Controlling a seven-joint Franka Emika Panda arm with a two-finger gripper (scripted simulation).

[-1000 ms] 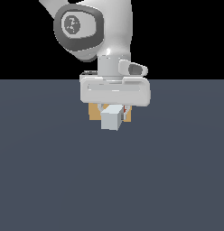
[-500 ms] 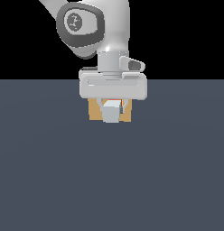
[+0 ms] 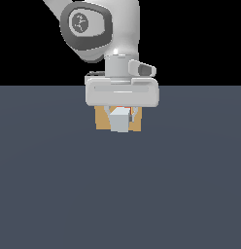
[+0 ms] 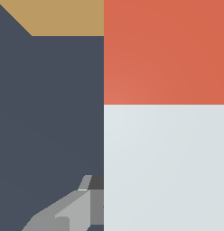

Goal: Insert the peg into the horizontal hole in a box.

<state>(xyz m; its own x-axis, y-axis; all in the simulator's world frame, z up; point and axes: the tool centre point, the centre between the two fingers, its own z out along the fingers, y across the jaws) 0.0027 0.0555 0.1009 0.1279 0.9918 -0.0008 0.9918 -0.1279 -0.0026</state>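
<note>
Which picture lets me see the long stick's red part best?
The wrist view. There the peg fills much of the picture, its red-orange part clear above the pale part, reaching toward the tan box. In the exterior view you mostly see its pale end face, with only a red sliver behind.

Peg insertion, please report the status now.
Pincer shut on peg. Red end points toward box. Hole hidden behind peg. Nothing seen in the way.

you're looking at a simulated test scene, not a real room: a flat, featureless slate-grey floor (image 3: 54, 194) meets a pure black backdrop (image 3: 200, 39), with untextured rendered shapes.
</note>
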